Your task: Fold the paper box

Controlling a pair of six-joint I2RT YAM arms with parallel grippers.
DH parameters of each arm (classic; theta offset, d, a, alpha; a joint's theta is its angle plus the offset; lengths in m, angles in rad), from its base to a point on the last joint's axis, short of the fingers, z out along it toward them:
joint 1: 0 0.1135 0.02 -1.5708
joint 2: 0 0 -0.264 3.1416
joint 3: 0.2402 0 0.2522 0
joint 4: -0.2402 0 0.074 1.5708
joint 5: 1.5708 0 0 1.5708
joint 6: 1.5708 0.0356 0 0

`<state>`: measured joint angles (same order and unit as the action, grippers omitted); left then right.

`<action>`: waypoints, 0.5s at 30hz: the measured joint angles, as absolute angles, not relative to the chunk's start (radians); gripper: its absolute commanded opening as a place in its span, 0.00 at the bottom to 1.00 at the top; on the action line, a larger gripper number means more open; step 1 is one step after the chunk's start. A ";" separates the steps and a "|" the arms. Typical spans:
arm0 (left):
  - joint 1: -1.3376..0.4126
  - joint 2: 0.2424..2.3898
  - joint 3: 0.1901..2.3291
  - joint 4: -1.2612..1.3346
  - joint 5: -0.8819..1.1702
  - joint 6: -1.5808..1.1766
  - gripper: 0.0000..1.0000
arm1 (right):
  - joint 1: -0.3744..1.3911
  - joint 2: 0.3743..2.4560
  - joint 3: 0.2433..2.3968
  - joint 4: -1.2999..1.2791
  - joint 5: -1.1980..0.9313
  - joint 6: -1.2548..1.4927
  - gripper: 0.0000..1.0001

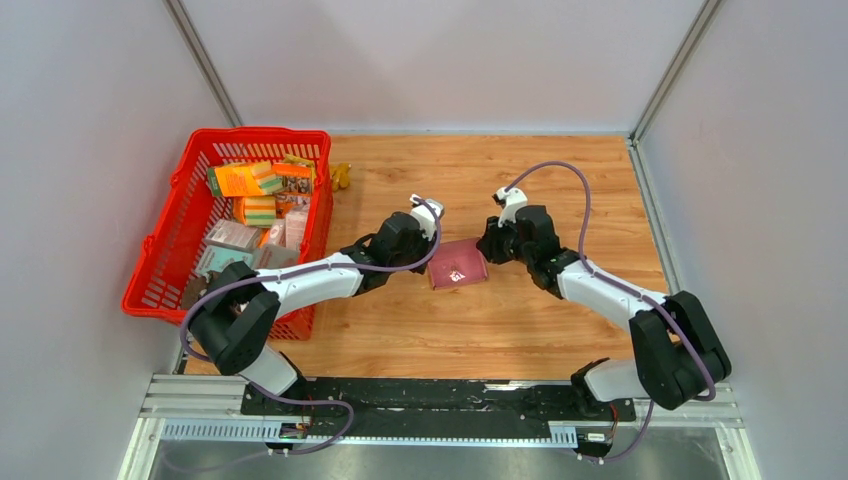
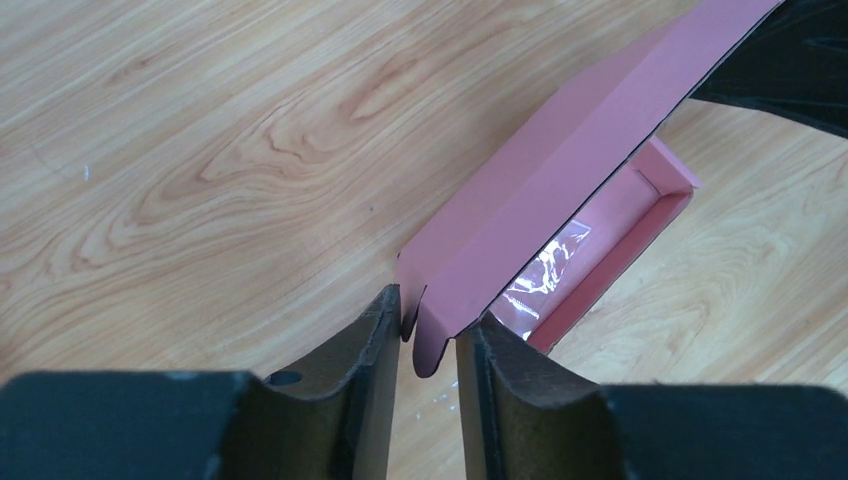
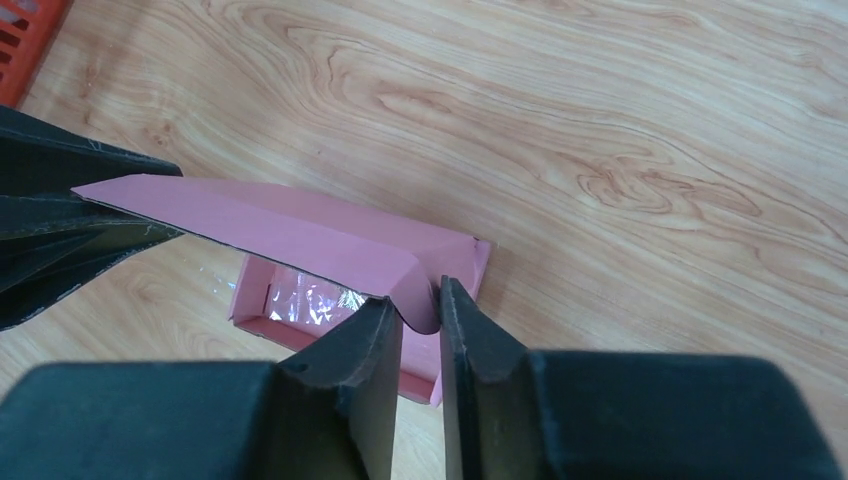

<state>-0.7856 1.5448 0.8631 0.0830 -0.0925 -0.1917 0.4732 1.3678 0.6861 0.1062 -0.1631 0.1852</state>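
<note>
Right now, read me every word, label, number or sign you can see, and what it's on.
No text can be read.
On the printed packages in the red basket: print too small and blurred to read.
On the paper box: small white mark on top, too small to make out; plain pink in both wrist views.

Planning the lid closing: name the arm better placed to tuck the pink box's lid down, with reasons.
Right, probably. The right gripper pinches a lid tab of the paper box just above the tray's end wall; the left gripper pinches its tab out beside the tray.
</note>
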 measured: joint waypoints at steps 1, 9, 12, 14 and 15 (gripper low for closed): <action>-0.786 1.545 0.863 0.079 -0.096 -0.191 0.29 | 0.475 1.368 0.688 0.106 -0.161 0.185 0.15; -0.786 1.547 0.868 0.071 -0.150 -0.203 0.10 | 0.503 1.391 0.701 0.108 -0.146 0.188 0.01; -0.786 1.558 0.891 0.054 -0.193 -0.216 0.00 | 0.521 1.394 0.702 0.112 -0.118 0.194 0.00; -0.786 1.572 0.908 0.040 -0.220 -0.233 0.00 | 0.533 1.394 0.702 0.115 -0.094 0.202 0.00; -0.786 1.580 0.917 0.039 -0.233 -0.245 0.00 | 0.540 1.394 0.702 0.117 -0.078 0.210 0.00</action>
<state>-0.7856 1.5803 0.9169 0.0395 -0.2325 -0.2451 0.5400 1.3937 0.7017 0.1165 -0.0780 0.2096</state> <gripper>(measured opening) 0.015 0.011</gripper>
